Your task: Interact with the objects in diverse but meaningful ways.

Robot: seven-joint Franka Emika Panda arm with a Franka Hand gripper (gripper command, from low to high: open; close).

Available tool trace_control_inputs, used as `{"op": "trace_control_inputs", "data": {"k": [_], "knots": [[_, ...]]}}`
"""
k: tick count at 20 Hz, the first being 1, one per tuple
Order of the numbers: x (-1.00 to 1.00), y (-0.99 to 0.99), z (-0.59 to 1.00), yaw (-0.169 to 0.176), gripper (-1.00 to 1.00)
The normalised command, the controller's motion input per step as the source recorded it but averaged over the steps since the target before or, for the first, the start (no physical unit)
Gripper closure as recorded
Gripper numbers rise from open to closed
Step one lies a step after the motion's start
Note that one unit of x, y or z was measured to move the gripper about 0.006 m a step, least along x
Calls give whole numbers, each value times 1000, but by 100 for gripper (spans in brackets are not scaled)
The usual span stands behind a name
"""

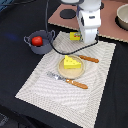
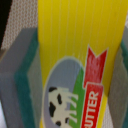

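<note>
My gripper (image 1: 86,41) is down at the far edge of the placemat, over the flat yellow labelled box (image 1: 75,36). In the wrist view the box (image 2: 75,30), with a cow picture and "BUTTER" lettering, fills the gap of the gripper (image 2: 75,80). The grey, green-edged fingers (image 2: 20,75) press against both of its sides. A yellow holed cheese wedge (image 1: 72,62) sits on the tan plate (image 1: 80,71). The red tomato (image 1: 37,40) lies inside the grey two-handled pot (image 1: 41,48) at the exterior view's left.
A striped placemat (image 1: 45,90) covers the black table. A wooden-handled knife (image 1: 89,59) lies beyond the plate and a fork (image 1: 67,80) in front of it. A brown mat (image 1: 112,27) with a bowl (image 1: 122,17) lies at the back right.
</note>
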Motion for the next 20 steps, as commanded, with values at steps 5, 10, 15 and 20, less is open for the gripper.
{"op": "trace_control_inputs", "data": {"k": [5,10,15,20], "knots": [[53,178,943,0,-100],[23,-9,1000,0,-100],[37,-209,1000,9,-100],[103,-281,964,0,-100]]}}
